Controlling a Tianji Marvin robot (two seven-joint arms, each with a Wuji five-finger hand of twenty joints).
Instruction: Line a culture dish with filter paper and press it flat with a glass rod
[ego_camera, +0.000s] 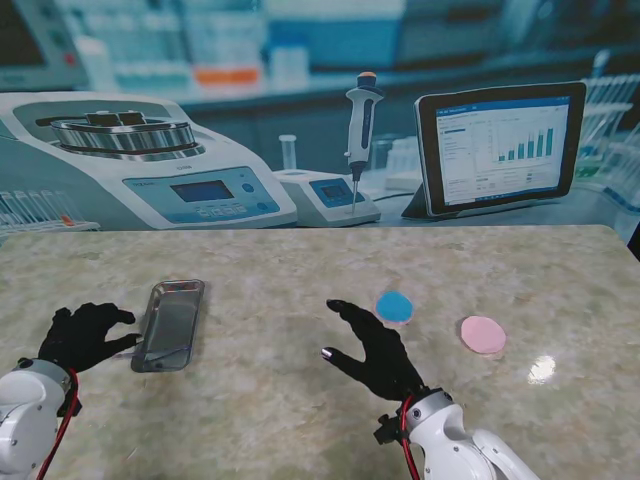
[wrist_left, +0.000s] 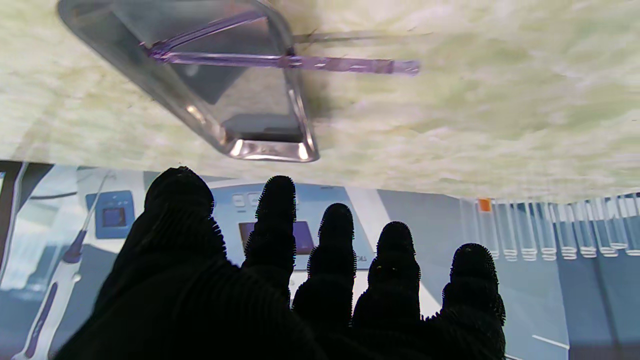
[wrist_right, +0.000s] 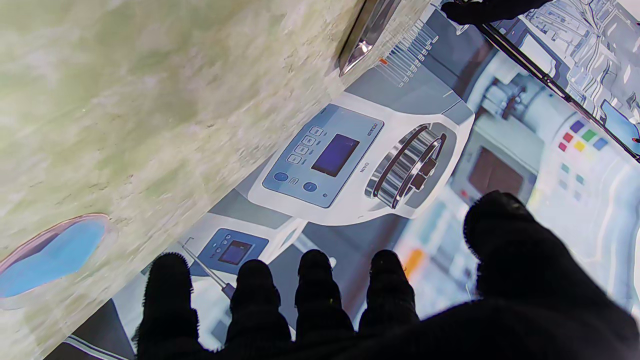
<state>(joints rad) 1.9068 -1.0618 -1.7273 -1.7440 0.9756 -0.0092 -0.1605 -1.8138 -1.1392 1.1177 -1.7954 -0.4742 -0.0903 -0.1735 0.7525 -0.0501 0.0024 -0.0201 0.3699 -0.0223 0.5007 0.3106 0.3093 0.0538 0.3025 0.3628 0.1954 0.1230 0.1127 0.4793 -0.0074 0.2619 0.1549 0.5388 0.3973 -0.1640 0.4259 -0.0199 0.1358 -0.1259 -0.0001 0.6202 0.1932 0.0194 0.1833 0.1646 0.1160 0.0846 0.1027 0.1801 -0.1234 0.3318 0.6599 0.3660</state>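
Note:
A shallow metal tray (ego_camera: 170, 325) (wrist_left: 300, 125) lies on the left of the table. A clear, purple-tinted glass rod (wrist_left: 280, 61) rests in it, one end sticking out over the rim. My left hand (ego_camera: 85, 336) hovers just left of the tray, fingers (wrist_left: 274, 220) apart and holding nothing. A blue round paper (ego_camera: 394, 306) (wrist_right: 50, 255) sits right of centre, apparently inside a clear dish. A pink disc (ego_camera: 483, 334) lies farther right. My right hand (ego_camera: 372, 352) is open with spread fingers (wrist_right: 312, 285), just nearer to me than the blue disc and not touching it.
The marbled table (ego_camera: 300, 270) ends at a printed lab backdrop (ego_camera: 300, 120) showing a centrifuge, pipette and tablet. The tray's end also shows in the right wrist view (wrist_right: 367, 35). A bright glare spot (ego_camera: 541, 369) lies near the pink disc.

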